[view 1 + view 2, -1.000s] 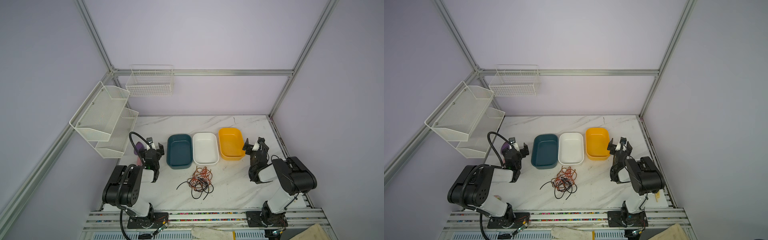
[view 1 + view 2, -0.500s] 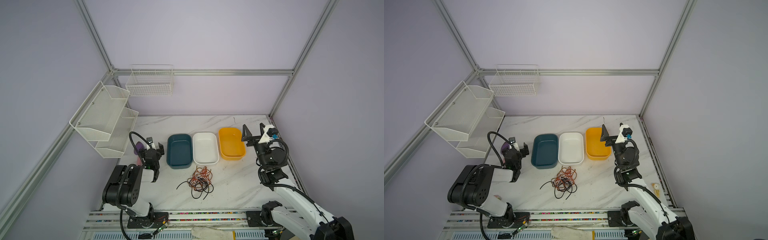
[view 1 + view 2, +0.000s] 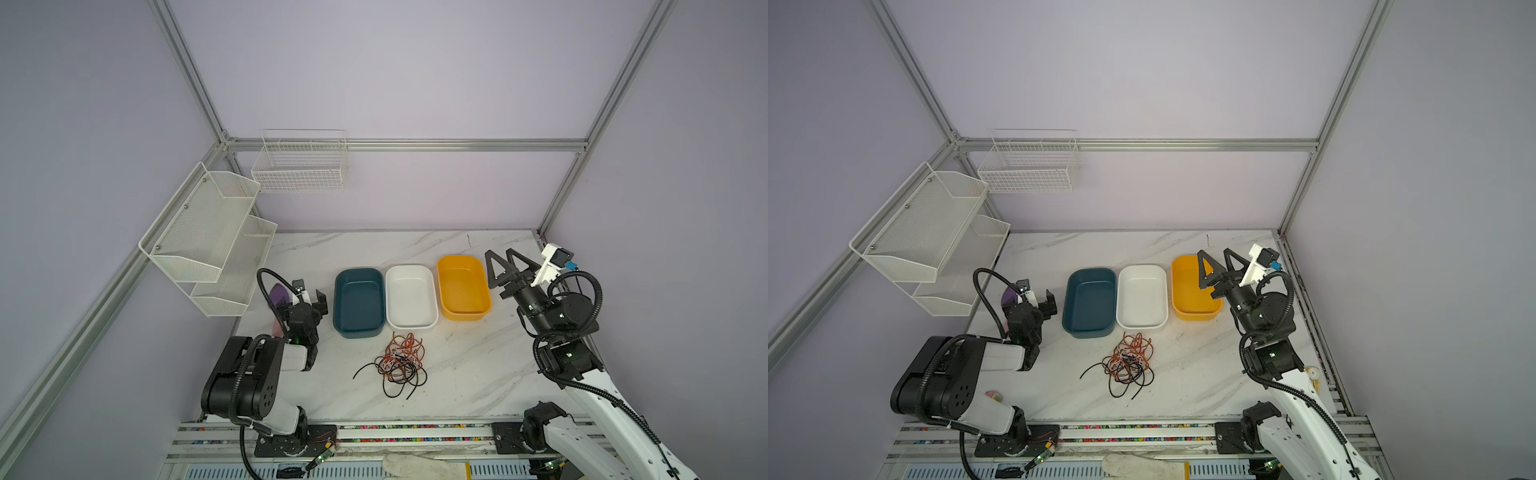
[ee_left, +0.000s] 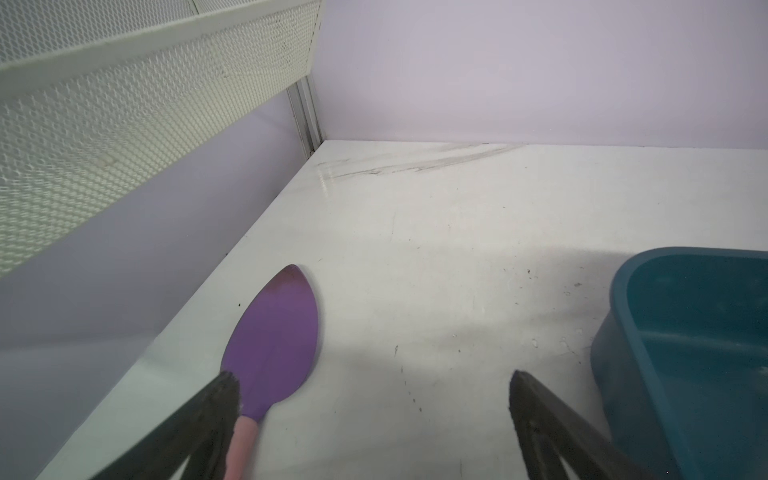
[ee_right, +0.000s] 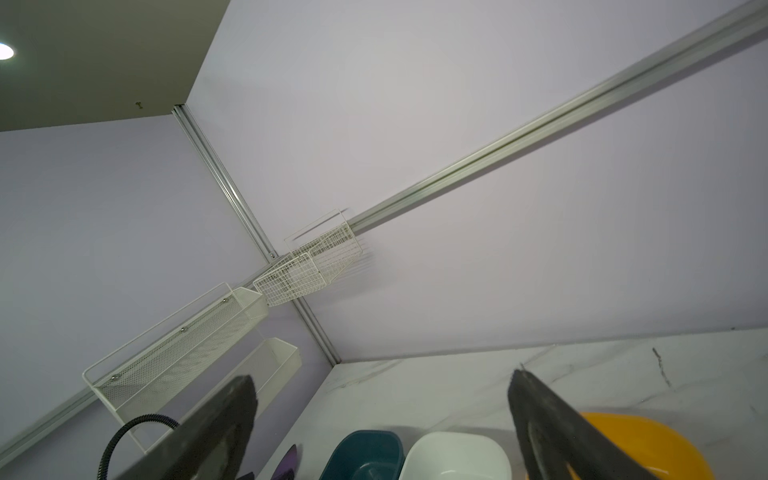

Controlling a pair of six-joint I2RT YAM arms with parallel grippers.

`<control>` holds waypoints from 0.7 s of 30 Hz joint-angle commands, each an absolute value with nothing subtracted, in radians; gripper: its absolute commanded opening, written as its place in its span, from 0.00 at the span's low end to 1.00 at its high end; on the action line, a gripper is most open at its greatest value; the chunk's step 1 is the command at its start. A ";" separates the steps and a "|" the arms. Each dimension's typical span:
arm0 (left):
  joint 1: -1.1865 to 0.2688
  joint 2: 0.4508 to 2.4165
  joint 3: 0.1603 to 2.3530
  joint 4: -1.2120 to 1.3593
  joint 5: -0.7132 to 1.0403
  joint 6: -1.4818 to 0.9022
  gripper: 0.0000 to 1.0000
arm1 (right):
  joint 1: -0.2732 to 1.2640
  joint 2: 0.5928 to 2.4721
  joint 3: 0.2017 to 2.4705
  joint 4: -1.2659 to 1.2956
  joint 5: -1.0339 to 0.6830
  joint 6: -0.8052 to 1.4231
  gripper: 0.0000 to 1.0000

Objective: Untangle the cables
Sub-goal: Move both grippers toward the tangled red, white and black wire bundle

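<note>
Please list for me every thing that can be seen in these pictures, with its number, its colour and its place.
cables: one tangle; black, orange and white; on the table before the bins
teal bin: 1; dark teal; left end of the row; empty
white bin: 1; white; middle; empty
yellow bin: 1; yellow; right end; empty
spatula: 1; purple blade, pink handle; flat near the left wall
mesh shelf: 1; white; two tiers; left wall
wire basket: 1; white; back wall
table: 1; white marble
left gripper: 1; black; open, low near the spatula
right gripper: 1; black; open, raised beside the yellow bin
</note>
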State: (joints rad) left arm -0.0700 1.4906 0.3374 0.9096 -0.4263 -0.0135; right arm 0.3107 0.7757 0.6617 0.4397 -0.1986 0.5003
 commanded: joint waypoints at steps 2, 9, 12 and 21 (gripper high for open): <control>-0.115 1.269 0.346 0.836 -0.452 0.020 1.00 | 0.327 0.846 0.766 0.222 -0.287 0.497 0.98; -0.129 0.883 0.509 0.271 -0.390 -0.293 1.00 | 0.400 0.849 0.731 0.097 -0.272 0.414 0.98; -0.126 0.796 0.638 -0.049 -0.362 -0.431 1.00 | 0.430 0.838 0.710 0.044 -0.247 0.392 0.97; -0.127 0.629 0.772 -0.390 0.083 -0.461 1.00 | 0.628 0.882 0.669 -0.031 -0.150 0.390 0.86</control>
State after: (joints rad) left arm -0.1249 0.6743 0.6868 -0.2123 -0.1387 -0.4252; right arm 0.5598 0.8677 0.6907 0.0185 -0.2127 0.3946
